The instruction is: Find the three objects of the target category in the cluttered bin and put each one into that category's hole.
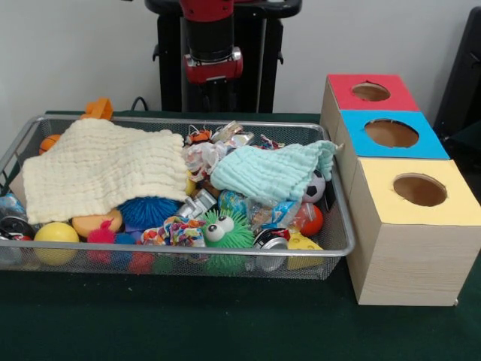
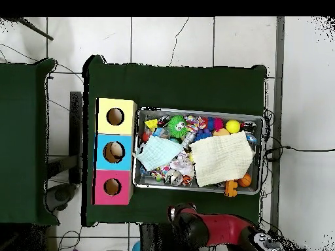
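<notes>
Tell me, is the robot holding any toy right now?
No toy can be seen in its grip. The arm is drawn back behind the wire bin, and its gripper tips do not show, so I cannot be sure.

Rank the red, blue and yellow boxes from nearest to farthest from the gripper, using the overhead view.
1. red box: lowest in the row, closest to the gripper at the picture's bottom.
2. blue box: middle of the row.
3. yellow box: top of the row, farthest.
</notes>
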Controlling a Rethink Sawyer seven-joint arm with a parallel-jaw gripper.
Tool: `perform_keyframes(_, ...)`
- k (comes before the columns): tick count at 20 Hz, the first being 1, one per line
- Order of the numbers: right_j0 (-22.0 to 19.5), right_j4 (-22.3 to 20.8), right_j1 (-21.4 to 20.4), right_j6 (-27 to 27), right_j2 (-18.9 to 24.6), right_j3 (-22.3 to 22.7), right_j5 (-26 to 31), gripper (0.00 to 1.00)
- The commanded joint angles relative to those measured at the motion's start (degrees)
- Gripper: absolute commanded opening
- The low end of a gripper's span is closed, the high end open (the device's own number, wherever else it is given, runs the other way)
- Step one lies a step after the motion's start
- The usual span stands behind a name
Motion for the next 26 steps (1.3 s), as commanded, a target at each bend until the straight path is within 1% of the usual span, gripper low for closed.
perform_keyframes(1, -3.79, -2.69, 1.91, 1.54, 4.39, -9.33, 1.45, 1.00)
perform_keyframes(3, -4.59, -3.16, 1.68, 0.73, 4.94, -9.58, 2.36, 1.00)
perform_keyframes(10, -4.58, -4.67, 2.81, 0.50, 4.54, -11.66, 2.75, 1.00)
perform_keyframes(13, -3.53, -4.99, 3.47, 1.14, 3.37, -12.57, 2.85, 1.00)
perform_keyframes(19, -1.85, -6.38, 5.79, 2.34, 1.29, -14.41, 0.75, 1.00)
perform_keyframes(24, -1.13, -6.62, 7.25, 3.64, 0.41, -14.99, -1.03, 1.00)
perform_keyframes(26, -0.26, -6.92, 7.72, 4.23, -0.47, -15.18, -1.97, 1.00)
